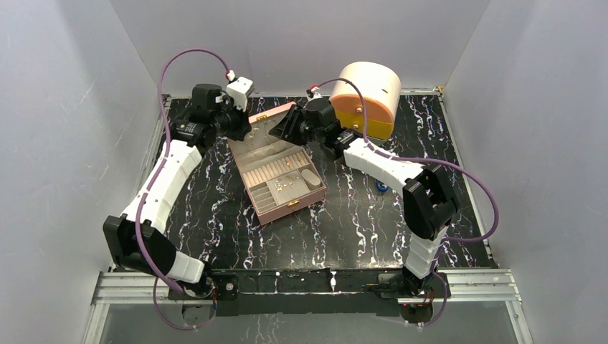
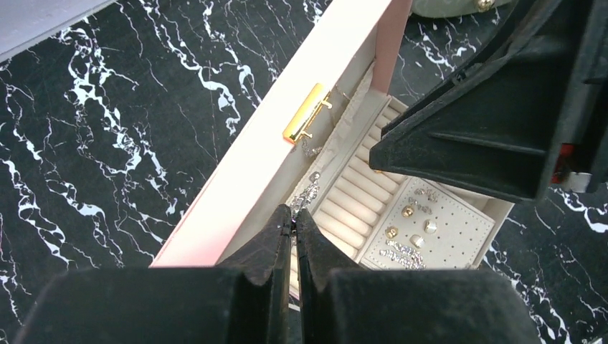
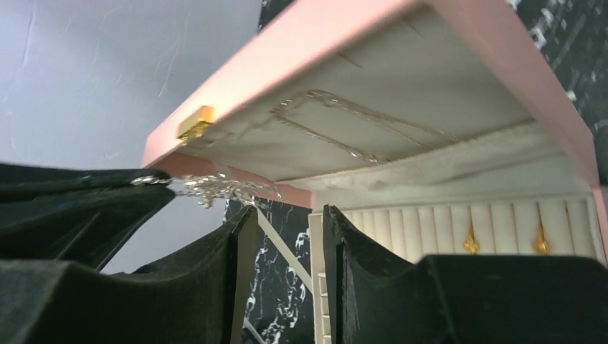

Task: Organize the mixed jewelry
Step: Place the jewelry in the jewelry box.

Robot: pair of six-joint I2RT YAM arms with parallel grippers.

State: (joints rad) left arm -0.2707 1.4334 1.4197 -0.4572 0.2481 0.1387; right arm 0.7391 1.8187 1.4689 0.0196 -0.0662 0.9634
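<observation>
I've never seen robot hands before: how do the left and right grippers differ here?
The left gripper is shut, the right gripper open. The left pinches a sparkly silver piece; the right holds nothing. Both are black and sit by the open pink box.

A: How much of the silver strand sits between the left fingers?
B: Hidden; only the end past their tips shows.
A: The earring card beyond them?
B: Its far edge lies under the right fingers.
A: From above?
B: The jewelry near those fingers is mere specks; a blue thing hides half behind the right arm.
</observation>
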